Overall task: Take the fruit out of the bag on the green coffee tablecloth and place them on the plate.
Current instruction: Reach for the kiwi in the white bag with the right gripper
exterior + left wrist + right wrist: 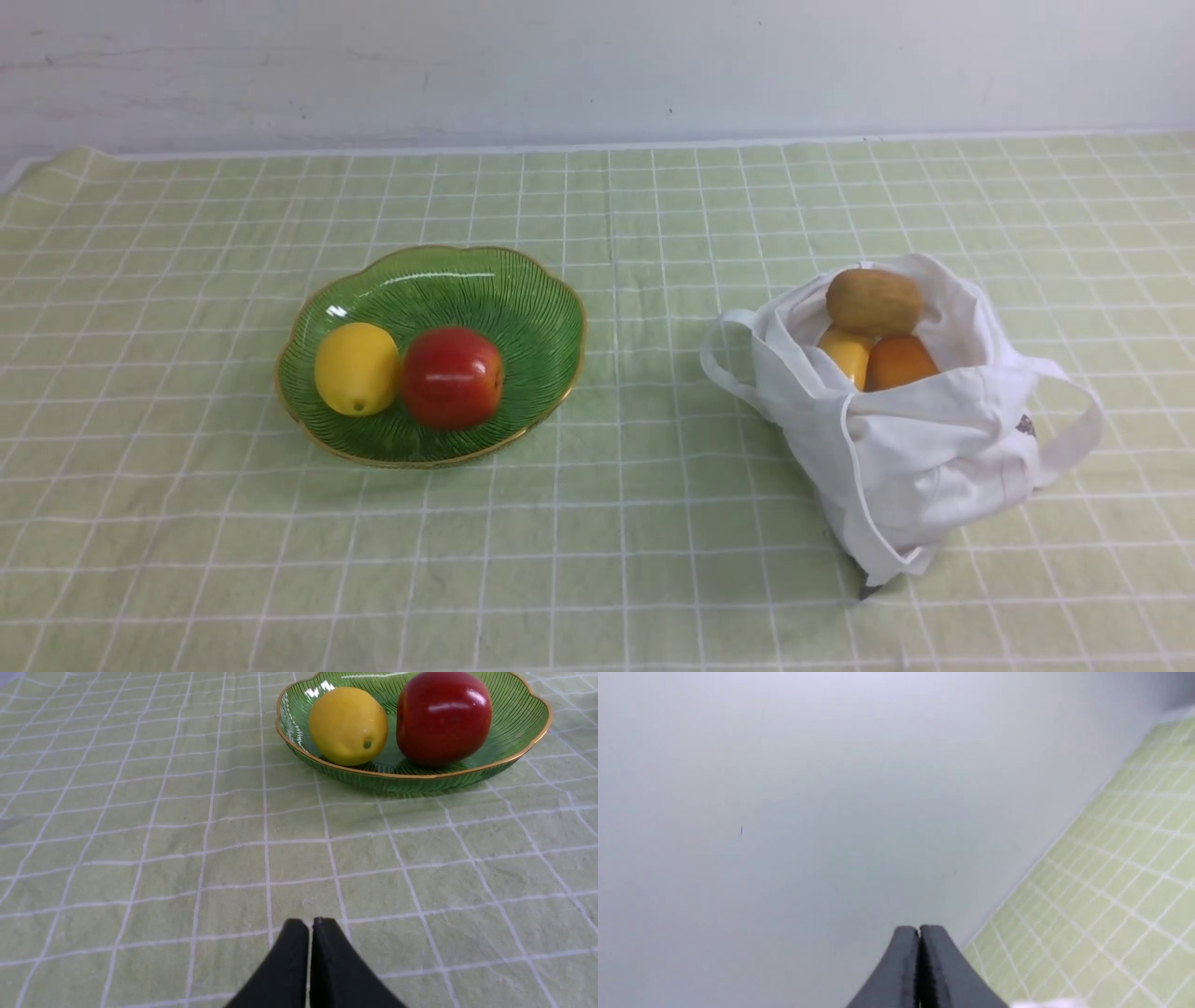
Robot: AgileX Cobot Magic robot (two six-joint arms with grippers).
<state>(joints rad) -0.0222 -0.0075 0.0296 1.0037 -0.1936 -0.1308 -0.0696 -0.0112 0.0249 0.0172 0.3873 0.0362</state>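
Right gripper (919,929) — fingers together, nothing between; left gripper (310,924) likewise, short of the green glass plate (467,778). Bag (924,448), soft white cloth, lies out ahead of the right fingers; oval kiwi (873,302) on top — probably light, firm; grip across its narrow middle.

Both end effectors, left (310,924) and right (919,929), show dark grey to black fingers with narrow, tapering, blunt tips, the right pair blurred, without readable markings
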